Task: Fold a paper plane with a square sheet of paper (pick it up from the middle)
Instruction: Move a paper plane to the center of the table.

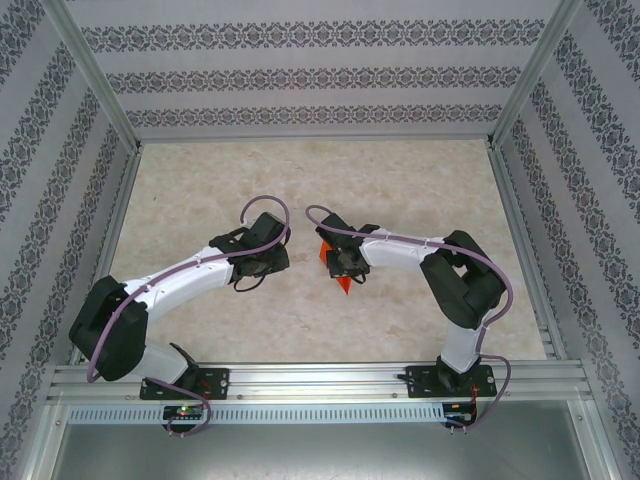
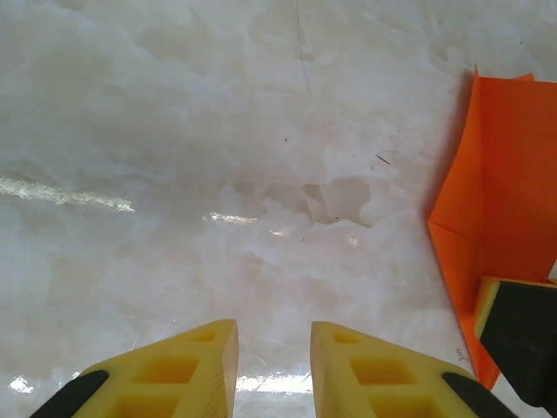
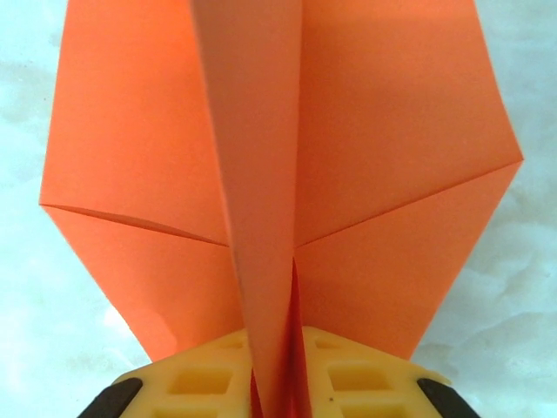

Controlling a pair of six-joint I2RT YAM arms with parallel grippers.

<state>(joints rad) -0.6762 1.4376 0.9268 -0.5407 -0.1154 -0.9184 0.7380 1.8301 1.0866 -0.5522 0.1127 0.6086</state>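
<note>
Closest to me are the yellow fingers of the right pincer (image 3: 277, 353), set close on either side of the raised centre fold of the paper plane (image 3: 392, 131). A thin dark sliver shows along one side of that fold, so I cannot tell whether the pincer is truly pinching it or is only loose around it. The left pincer (image 2: 274, 348) hovers just beside the plane, its fingers apart with nothing but bare bench (image 2: 174, 131) between them.

By my reckoning the folding is mostly done. The sheet is no longer a square but a winged shape with a keel. What may be left is to flatten the wings and let go.

The plane is bright orange thin paper. Its two wings spread flat on either side of the upright keel, and a slanting crease crosses each. It lies mid-bench, under the right wrist.
</note>
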